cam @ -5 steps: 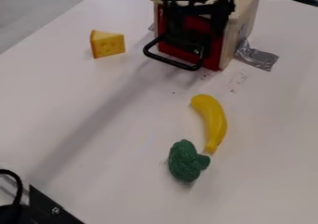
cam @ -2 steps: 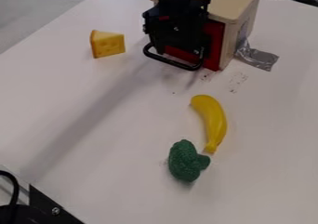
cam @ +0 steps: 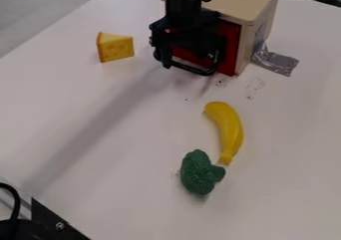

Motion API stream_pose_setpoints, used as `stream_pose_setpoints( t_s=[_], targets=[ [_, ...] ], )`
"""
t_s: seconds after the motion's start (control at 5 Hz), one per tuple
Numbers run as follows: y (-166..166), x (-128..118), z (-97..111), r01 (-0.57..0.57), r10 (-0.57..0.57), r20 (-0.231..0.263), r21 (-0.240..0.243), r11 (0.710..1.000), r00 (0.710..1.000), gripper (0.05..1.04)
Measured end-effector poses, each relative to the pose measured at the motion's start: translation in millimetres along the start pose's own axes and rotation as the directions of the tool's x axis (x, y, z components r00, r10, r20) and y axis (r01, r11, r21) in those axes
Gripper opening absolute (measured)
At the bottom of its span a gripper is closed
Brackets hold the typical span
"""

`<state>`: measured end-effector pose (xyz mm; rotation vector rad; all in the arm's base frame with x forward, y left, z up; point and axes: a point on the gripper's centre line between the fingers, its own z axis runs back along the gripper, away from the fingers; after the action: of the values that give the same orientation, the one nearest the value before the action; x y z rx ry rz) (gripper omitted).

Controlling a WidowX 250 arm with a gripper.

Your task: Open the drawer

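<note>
Black robot gripper [cam: 181, 56] at black bar handle [cam: 193, 70] of red-fronted drawer [cam: 230, 46], upper centre of frame. Drawer seemingly shut. Grip state: cannot tell. Advised: seat behind bar, draw straight outward, level.

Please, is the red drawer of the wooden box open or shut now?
Shut, it seems: the red front sits against the wooden box, and no drawer sides show.

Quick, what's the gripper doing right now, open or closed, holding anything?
Gripper: at the drawer's black handle; can't tell if it's open, closed or holding it.
</note>
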<state>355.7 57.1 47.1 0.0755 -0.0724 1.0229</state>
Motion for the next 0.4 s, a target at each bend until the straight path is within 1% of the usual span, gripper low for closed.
stream_pose_setpoints(
  t_s=[0.4],
  targets=[
    [9.7, 5.1, -9.2, -0.031, 0.031, -0.010, 0.008, 0.999, 0.999, 0.999]
  ],
)
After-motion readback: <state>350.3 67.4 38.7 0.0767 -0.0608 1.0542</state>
